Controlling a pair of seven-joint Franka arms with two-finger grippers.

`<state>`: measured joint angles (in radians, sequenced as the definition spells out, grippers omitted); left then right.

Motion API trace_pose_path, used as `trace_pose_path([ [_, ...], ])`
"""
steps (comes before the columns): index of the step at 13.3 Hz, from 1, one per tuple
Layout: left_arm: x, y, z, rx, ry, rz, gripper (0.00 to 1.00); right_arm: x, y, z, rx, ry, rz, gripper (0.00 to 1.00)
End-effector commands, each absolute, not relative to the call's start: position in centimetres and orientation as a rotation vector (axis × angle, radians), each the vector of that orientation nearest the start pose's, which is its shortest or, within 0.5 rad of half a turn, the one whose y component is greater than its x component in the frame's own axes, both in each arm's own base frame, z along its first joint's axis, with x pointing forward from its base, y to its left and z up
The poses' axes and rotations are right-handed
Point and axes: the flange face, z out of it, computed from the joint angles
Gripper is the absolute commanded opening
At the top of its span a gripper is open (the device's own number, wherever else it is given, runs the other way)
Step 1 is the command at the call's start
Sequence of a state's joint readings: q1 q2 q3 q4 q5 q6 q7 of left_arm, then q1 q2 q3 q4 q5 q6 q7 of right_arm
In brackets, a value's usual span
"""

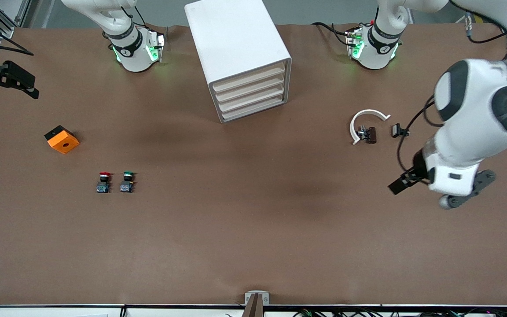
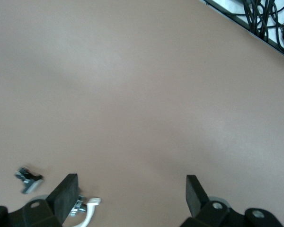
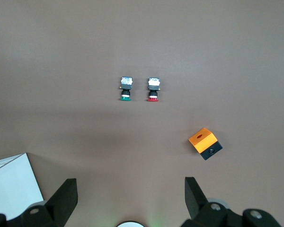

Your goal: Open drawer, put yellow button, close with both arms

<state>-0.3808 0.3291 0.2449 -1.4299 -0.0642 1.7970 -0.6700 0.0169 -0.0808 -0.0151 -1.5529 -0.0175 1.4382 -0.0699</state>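
Front view takes in the whole brown table (image 1: 253, 229). The white cabinet (image 1: 236, 39) stands at the top centre of the frame between the two arm bases. Its four drawers (image 1: 251, 94) are stacked, all pushed in flush, with cream fronts facing the camera. Toward the right arm's end, in the middle band of the frame, lie one orange cube with a hole (image 1: 62, 140) and, lower down, two push-buttons side by side: one red-capped button (image 1: 103, 182) and one green-capped button (image 1: 126, 182). Toward the left arm's end lies one white curved clip (image 1: 367, 123) with a small dark part (image 1: 370, 134) touching it and another small black piece (image 1: 397, 130) just beside it. No cap colour can be told on either, so the yellow button cannot be placed. The right wrist view shows the same two buttons, the cube and a corner of the cabinet from high above, which the left wrist view does not. The left wrist view shows only bare table, the table's edge with cables beyond it, the clip's end and one small metallic piece (image 2: 28, 178). The left arm folds out and down, and the left gripper (image 1: 467, 189) hangs over bare table lower in the frame than the clip, its fingers (image 2: 66, 196) spread wide and empty. The right gripper (image 3: 130, 194) hangs high over the table, its fingers likewise spread apart and holding nothing.
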Motion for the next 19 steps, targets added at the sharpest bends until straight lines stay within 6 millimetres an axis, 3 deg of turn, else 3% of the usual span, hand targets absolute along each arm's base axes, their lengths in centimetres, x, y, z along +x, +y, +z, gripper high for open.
trace_pose_path([
  [1,63.3,-8.0,56.0,-3.060,-0.746,-0.089,1.00,51.6,0.0,66.7,-3.173,-0.132,0.053,1.00],
  [3,61.3,-5.3,58.8,-3.097,-0.611,-0.034,1.00,51.6,0.0,66.6,-3.172,-0.132,0.055,1.00],
  [6,58.6,-3.6,62.4,-3.161,-0.360,-0.027,1.00,51.6,-0.1,66.7,-3.173,-0.129,0.053,1.00],
  [9,56.7,-3.4,64.0,-3.177,-0.239,-0.015,1.00,51.7,0.1,66.4,-3.174,-0.137,0.060,1.00],
  [11,56.0,-3.5,64.3,-3.184,-0.129,-0.008,1.00,51.7,0.3,66.4,-3.186,-0.145,0.061,1.00],
  [19,54.6,-4.5,63.6,-3.173,-0.083,0.015,1.00,51.8,0.7,66.4,-3.190,-0.159,0.063,1.00],
])
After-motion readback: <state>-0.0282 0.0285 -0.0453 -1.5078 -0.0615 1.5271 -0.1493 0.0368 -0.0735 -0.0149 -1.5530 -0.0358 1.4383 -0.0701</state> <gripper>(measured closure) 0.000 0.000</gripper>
